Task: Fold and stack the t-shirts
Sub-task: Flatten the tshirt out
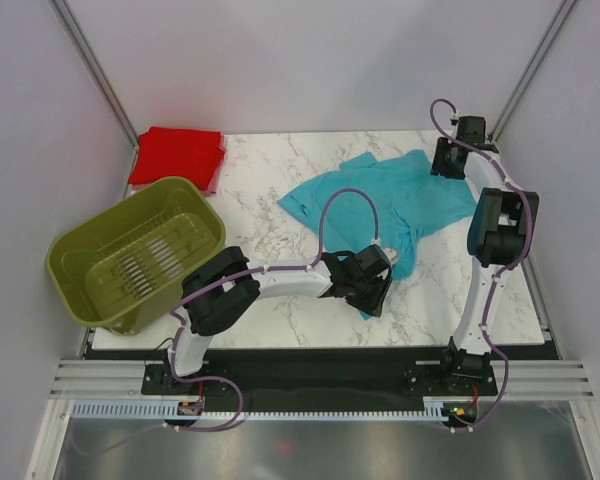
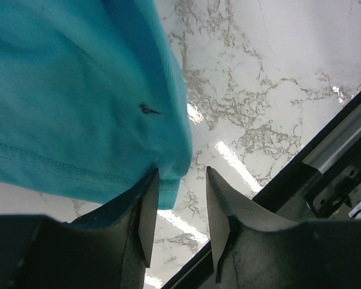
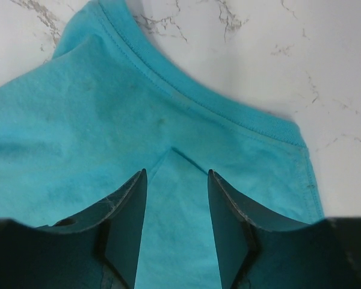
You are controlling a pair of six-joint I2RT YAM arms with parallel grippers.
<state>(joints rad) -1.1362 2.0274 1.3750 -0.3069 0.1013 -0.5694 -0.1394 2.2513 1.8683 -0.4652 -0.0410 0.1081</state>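
A turquoise t-shirt (image 1: 380, 195) lies spread and rumpled on the marble table, right of centre. A red t-shirt (image 1: 178, 155) sits as a flat folded square at the back left corner. My left gripper (image 1: 382, 272) is low at the turquoise shirt's near corner. In the left wrist view its jaws (image 2: 180, 174) stand apart, with the shirt's hem corner (image 2: 168, 186) hanging against the left finger and partly into the gap. My right gripper (image 1: 446, 160) is at the shirt's far right edge. Its jaws (image 3: 175, 174) are open above the turquoise cloth (image 3: 108, 120), straddling a fold below the stitched hem (image 3: 228, 114).
An olive-green slotted basket (image 1: 135, 255) stands at the table's left side, in front of the red shirt. Bare marble (image 1: 270, 180) lies between the basket and the turquoise shirt. The table's near edge and black rail (image 2: 325, 156) run close to the left gripper.
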